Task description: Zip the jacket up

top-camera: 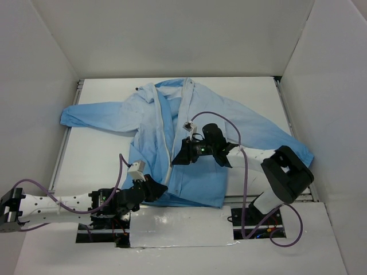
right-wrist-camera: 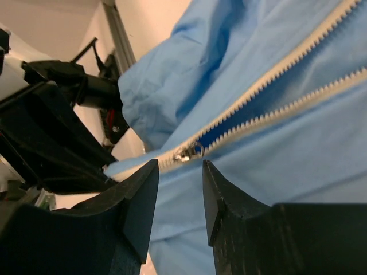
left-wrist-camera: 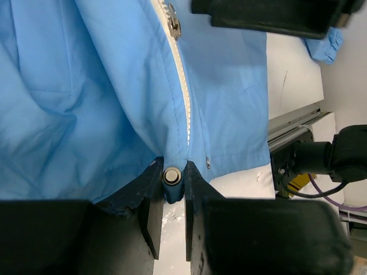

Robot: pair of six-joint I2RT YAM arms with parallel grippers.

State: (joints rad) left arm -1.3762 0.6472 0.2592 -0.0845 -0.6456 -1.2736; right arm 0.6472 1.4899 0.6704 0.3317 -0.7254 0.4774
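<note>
The light-blue jacket [top-camera: 200, 120] lies spread on the white table, front up, sleeves out to both sides. Its white zipper strip [top-camera: 170, 143] is joined near the hem and apart higher up. My left gripper [top-camera: 156, 189] is shut on the jacket's bottom hem, pinching the tab with a metal snap [left-wrist-camera: 172, 179] at the zipper's foot. The zipper slider [left-wrist-camera: 174, 27] sits a short way up the strip. My right gripper [top-camera: 176, 159] is open, its jaws just short of the slider [right-wrist-camera: 188, 152], one either side of it, not touching.
White walls enclose the table on three sides. A metal rail [top-camera: 64, 149] runs along the left edge and another along the right edge [top-camera: 287, 109]. A shiny plate [top-camera: 178, 229] lies between the arm bases. Purple cables loop from both arms.
</note>
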